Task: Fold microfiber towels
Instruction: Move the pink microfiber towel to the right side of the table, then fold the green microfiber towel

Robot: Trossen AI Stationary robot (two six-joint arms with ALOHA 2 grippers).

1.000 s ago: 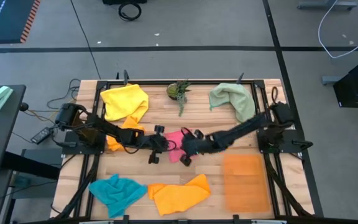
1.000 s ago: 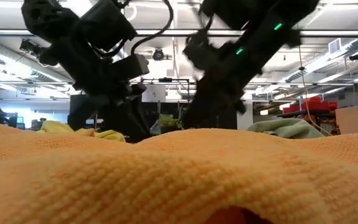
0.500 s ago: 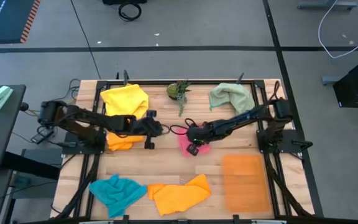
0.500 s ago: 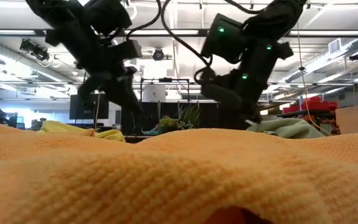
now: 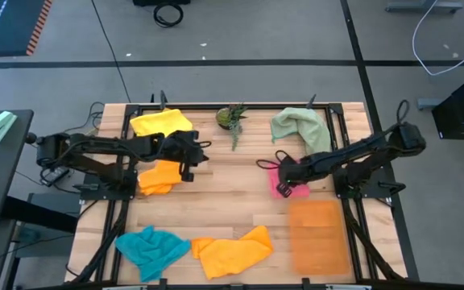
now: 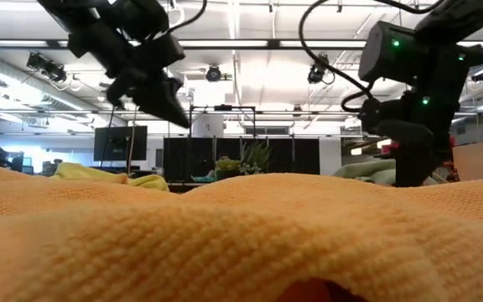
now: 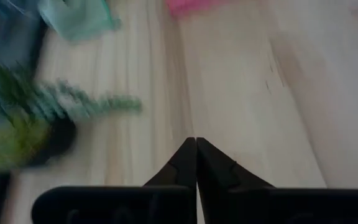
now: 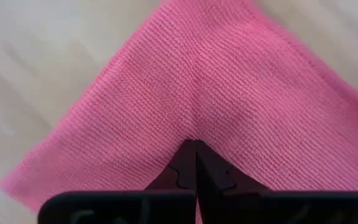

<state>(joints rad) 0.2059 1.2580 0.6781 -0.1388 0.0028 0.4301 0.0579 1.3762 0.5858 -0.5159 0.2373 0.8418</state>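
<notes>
Small soft pink microfiber towel (image 5: 294,182) is being dragged from centre to right-centre of high view | right gripper (image 5: 283,179) fingers clenched, grasping it | left gripper (image 5: 203,150) being withdrawn upper-left, pinched closed, empty.

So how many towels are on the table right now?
6. Yellow towel far left, pale green towel far right, orange towel mid left, pink towel in the right claw, teal towel and second orange towel along the near edge.
</notes>
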